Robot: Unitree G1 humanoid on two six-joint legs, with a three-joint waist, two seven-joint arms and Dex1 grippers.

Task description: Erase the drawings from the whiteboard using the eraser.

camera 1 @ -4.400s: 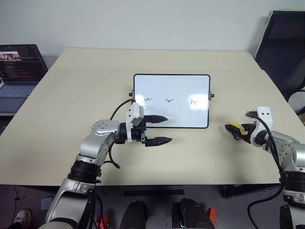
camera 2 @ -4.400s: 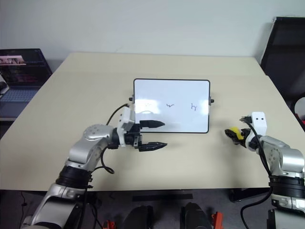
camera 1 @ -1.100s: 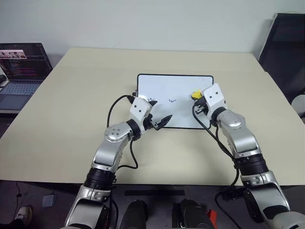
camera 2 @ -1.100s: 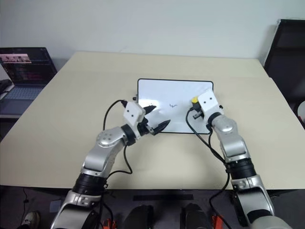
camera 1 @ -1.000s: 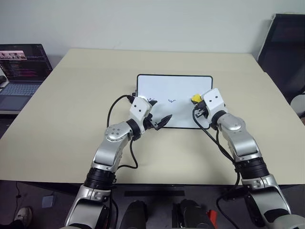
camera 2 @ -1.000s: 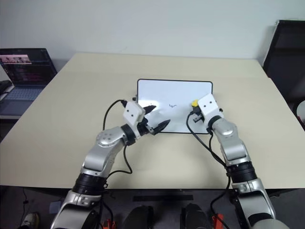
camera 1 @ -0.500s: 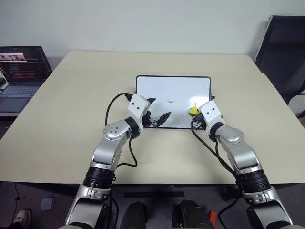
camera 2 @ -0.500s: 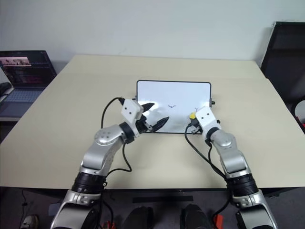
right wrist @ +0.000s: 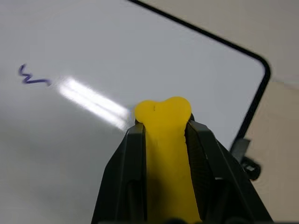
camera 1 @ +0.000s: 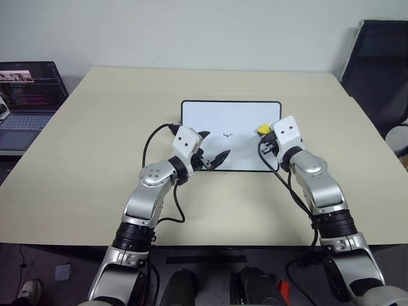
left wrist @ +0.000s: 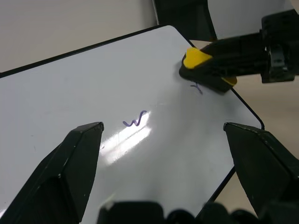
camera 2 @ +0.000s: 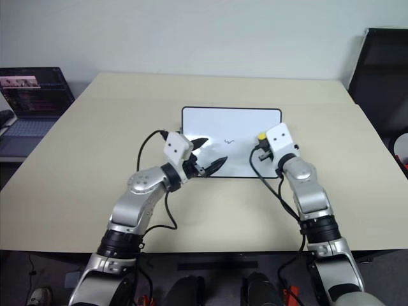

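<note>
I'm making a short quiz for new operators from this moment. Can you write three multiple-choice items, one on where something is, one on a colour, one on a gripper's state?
1. Where is the laptop?
A. on the whiteboard
B. off the table's left side
C. under the right arm

2. What colour is the eraser?
A. yellow
B. red
C. white

3. How is the left gripper?
A. shut on the eraser
B. shut on a pen
C. open, holding nothing

Answers: 1 B, it sits beyond the table's left edge. 2 A, yellow between the right gripper's fingers. 3 C, its fingers stand apart over the whiteboard.
</note>
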